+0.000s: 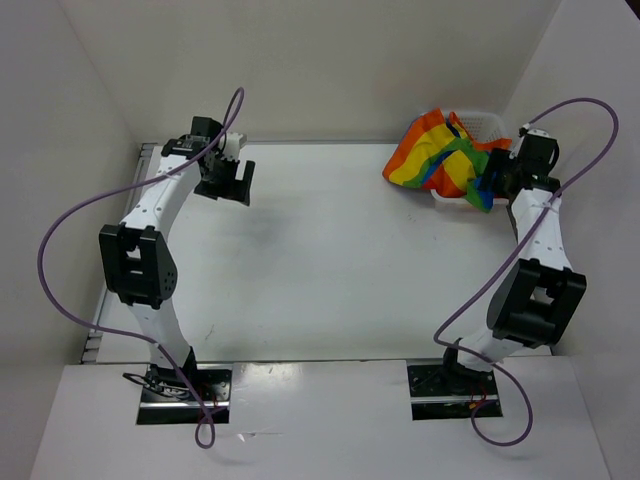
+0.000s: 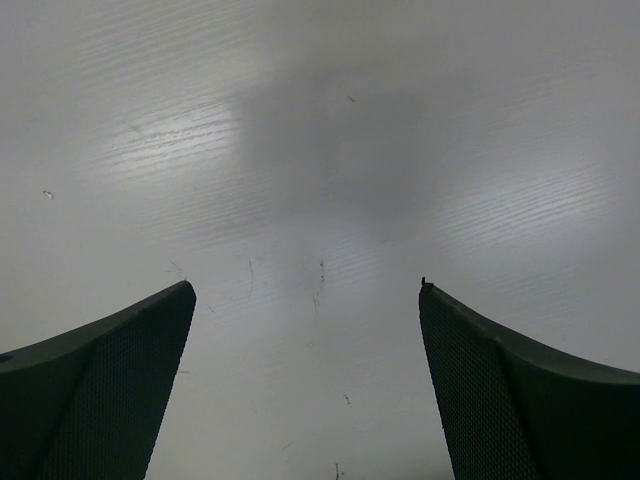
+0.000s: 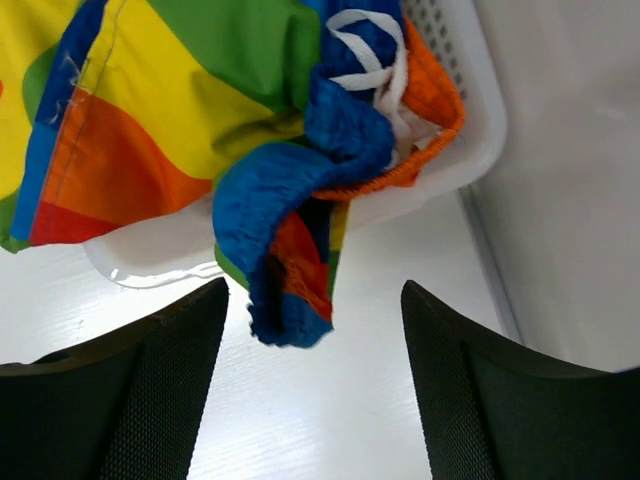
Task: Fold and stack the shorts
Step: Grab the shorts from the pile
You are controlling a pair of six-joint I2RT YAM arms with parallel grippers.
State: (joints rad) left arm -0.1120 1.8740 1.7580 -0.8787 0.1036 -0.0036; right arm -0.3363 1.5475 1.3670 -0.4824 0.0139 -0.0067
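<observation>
The rainbow-striped shorts (image 1: 440,152) lie bunched in and over a white mesh basket (image 1: 488,124) at the table's far right corner. In the right wrist view the shorts (image 3: 200,110) drape over the basket rim (image 3: 470,150), and the blue gathered waistband (image 3: 285,250) hangs down just ahead of my open fingers. My right gripper (image 1: 490,185) is open and empty beside the basket's near edge; it also shows in the right wrist view (image 3: 315,300). My left gripper (image 1: 228,182) is open and empty over bare table at the far left; its fingers (image 2: 130,380) frame only the tabletop.
White walls enclose the table on the left, back and right. The basket sits against the right wall (image 3: 580,200). Purple cables loop from both arms.
</observation>
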